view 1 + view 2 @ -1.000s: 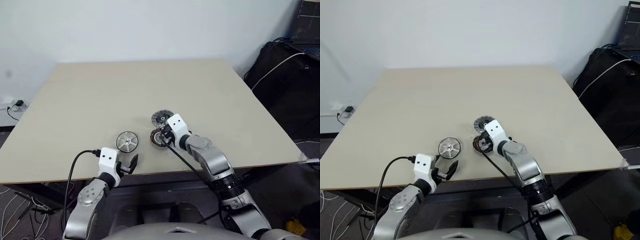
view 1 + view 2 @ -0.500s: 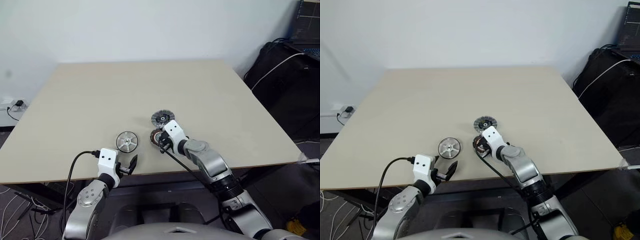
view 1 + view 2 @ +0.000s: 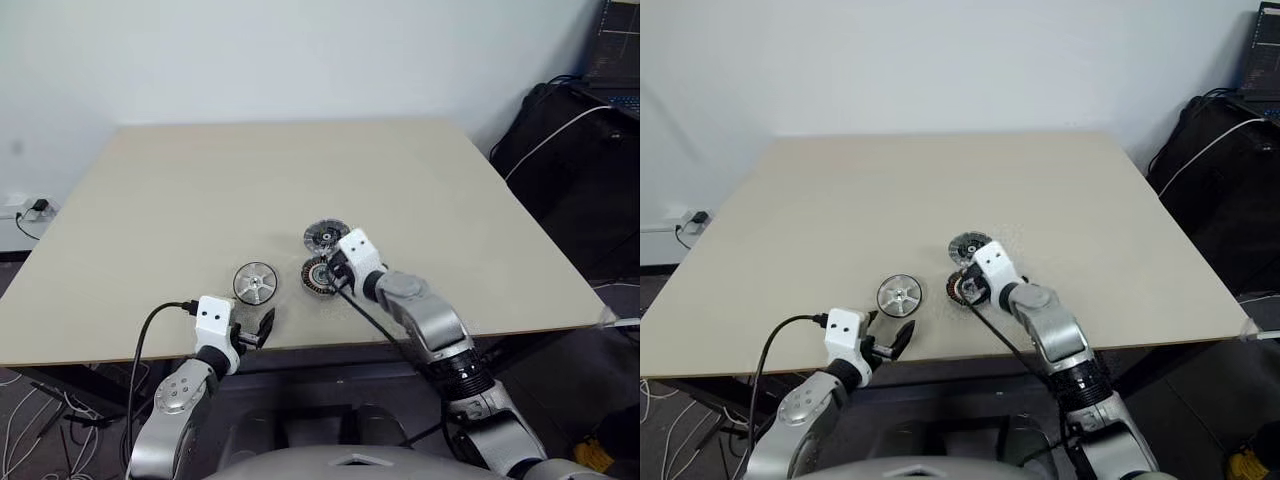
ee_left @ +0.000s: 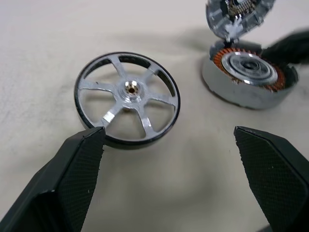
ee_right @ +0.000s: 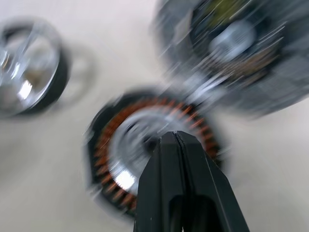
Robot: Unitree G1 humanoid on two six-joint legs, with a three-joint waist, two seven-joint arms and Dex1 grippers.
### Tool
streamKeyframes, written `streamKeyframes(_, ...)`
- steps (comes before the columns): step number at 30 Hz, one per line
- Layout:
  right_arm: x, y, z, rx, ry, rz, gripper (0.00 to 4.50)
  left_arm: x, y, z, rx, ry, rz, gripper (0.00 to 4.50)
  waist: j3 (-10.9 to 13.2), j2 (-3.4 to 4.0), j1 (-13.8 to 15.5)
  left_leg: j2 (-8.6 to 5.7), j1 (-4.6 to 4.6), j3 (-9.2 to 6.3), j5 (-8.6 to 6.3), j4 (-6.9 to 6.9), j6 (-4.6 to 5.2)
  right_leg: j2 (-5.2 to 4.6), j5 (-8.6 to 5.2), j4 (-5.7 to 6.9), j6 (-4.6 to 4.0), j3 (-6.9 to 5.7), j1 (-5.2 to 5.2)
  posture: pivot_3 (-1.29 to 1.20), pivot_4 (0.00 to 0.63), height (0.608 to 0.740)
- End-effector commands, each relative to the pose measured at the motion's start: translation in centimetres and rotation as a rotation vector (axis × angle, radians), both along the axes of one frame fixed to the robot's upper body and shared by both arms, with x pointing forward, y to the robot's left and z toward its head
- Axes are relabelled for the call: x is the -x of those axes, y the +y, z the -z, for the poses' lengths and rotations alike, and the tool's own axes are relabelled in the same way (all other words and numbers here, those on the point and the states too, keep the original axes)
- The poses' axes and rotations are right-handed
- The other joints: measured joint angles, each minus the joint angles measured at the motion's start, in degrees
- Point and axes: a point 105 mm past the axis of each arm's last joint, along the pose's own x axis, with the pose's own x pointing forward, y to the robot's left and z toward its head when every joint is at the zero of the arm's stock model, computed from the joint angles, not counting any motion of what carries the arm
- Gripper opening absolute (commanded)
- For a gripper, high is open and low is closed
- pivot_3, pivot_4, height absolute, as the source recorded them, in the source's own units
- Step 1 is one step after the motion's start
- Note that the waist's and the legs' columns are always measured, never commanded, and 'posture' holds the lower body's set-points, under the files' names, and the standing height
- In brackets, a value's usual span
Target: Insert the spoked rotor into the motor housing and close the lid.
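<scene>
A silvery spoked rotor (image 4: 127,100) lies flat on a beige table (image 4: 43,53), its six spokes meeting at a small hub. At about two o'clock from it sits the round motor housing (image 4: 247,79), copper windings ringing a pale centre, with the lid (image 4: 239,14) propped just beyond. The left gripper (image 4: 166,145) frames the scene, its two black textured fingers (image 4: 79,166) spread wide, one tip just beside the rotor's rim.

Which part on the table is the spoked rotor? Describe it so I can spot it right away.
On the beige table, three small round parts sit near the front edge. The spoked rotor lies flat and apart, ahead of the open left gripper. Unlike the copper-wound motor housing and the lid, it is an open wheel with silvery spokes around a small hub.
</scene>
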Motion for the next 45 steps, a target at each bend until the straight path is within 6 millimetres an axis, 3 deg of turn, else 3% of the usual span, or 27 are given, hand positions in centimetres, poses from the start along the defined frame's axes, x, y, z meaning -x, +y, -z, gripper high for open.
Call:
streamKeyframes(1,-0.5,0.9,-1.5,-0.024,-0.061,-0.009,0.03,-0.4,0.2,-1.2,0.006,-0.053,-0.010,4.50,0.01,0.02,-0.07,0.00,0.00,0.00,0.00,-0.02,0.00,0.00,-0.01,0.00,-0.01,0.00,0.00,0.00,0.000,0.740)
streamKeyframes(14,-0.9,2.8,-0.1,-0.013,-0.025,-0.041,0.03,-0.3,0.1,-1.1,0.006,-0.050,-0.012,4.50,0.01,0.01,-0.20,-0.01,0.00,0.03,0.01,-0.05,0.00,0.03,-0.01,0.00,-0.01,0.01,0.00,0.00,0.000,0.740)
streamKeyframes(25,-0.5,0.2,3.0,0.055,0.061,0.013,0.03,-0.3,0.1,-1.1,0.007,-0.049,-0.009,4.50,0.01,0.01,-0.26,-0.01,0.02,0.04,0.01,-0.05,-0.01,0.03,-0.01,0.01,-0.02,0.02,0.01,0.00,0.000,0.740)
streamKeyframes(31,-0.4,-0.4,2.0,0.041,0.038,0.009,0.03,-0.3,0.1,-1.0,0.007,-0.046,-0.008,4.50,-0.01,0.01,0.03,-0.01,0.05,0.03,0.02,-0.05,-0.01,0.00,-0.01,0.01,-0.01,0.01,0.05,0.00,0.000,0.740)
streamKeyframes(39,-0.7,2.2,-1.3,-0.044,-0.079,-0.041,0.03,-0.4,-0.1,-1.0,0.008,-0.045,0.001,4.50,0.01,0.03,-0.21,0.01,0.01,0.03,0.02,-0.05,-0.01,0.04,-0.01,0.01,-0.01,0.01,0.00,0.00,0.000,0.740)
streamKeyframes(45,-0.8,2.6,-0.6,-0.037,-0.059,-0.044,0.03,-0.4,0.1,-1.0,0.007,-0.047,-0.004,4.50,0.01,0.03,-0.19,0.00,0.02,0.02,0.02,-0.05,-0.01,0.03,-0.01,0.01,-0.01,0.01,0.01,0.00,0.000,0.740)
